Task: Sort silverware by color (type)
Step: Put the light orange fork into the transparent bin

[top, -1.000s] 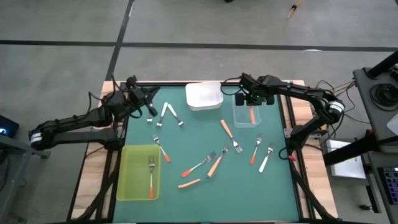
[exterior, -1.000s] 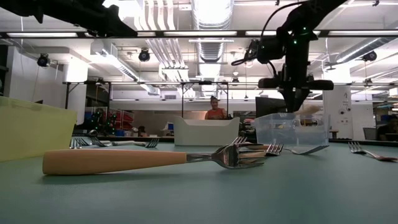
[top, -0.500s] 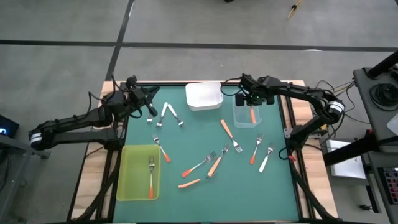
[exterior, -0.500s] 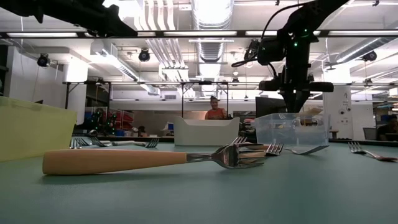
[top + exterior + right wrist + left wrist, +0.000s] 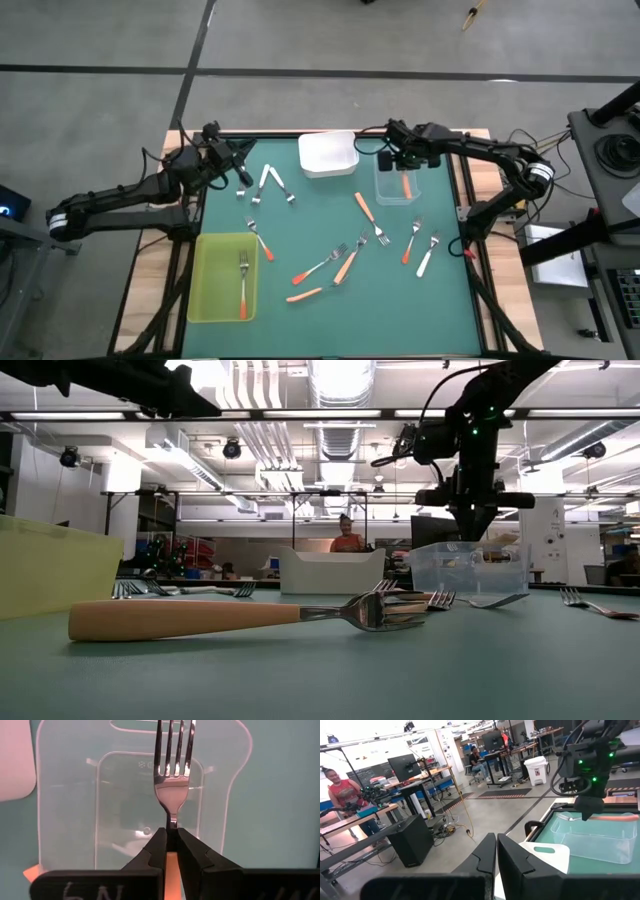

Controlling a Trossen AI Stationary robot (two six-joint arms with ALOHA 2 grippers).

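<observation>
Over the clear tray (image 5: 388, 195) at the far right, my right gripper (image 5: 404, 168) is shut on an orange-handled fork (image 5: 405, 186). In the right wrist view its silver tines (image 5: 172, 750) stretch out over the tray floor. Several more forks lie flat on the green mat, among them two white-handled ones (image 5: 266, 181), a red-orange one (image 5: 262, 243) and a light orange one (image 5: 345, 266). One red-orange fork (image 5: 243, 287) lies in the yellow-green tray (image 5: 215, 300). My left gripper (image 5: 243, 166) waits shut and empty above the mat's far left corner. My right gripper pinches the fork's thin metal neck (image 5: 171, 820), where tines meet handle, between its two fingers. The fingers come steeply from above and lie across the fork. The fork hangs about level at the clear tray's rim height, its handle (image 5: 615, 817) pointing toward the near side.
A white tray (image 5: 328, 153) stands at the far edge between the two arms. Forks are scattered over the mat's middle and right (image 5: 410, 243). The near strip of the mat holds only the yellow-green tray. A person (image 5: 346, 538) shows far behind the table.
</observation>
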